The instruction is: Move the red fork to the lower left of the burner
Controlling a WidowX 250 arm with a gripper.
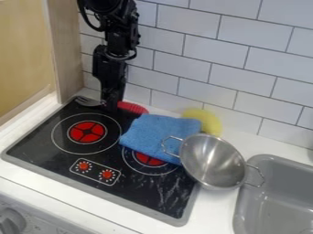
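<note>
One fork (131, 108): red ribbed handle, silvery tines pointing roughly 9 o'clock. Lies at uncovered burner's (78, 132) 1 o'clock. Pincer (110, 107) at its middle; can't tell if wide or narrow.

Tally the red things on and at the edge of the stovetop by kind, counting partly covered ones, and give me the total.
Burners with red centres: 2
Red knobs: 2
Fork with red handle: 1
Total: 5
</note>
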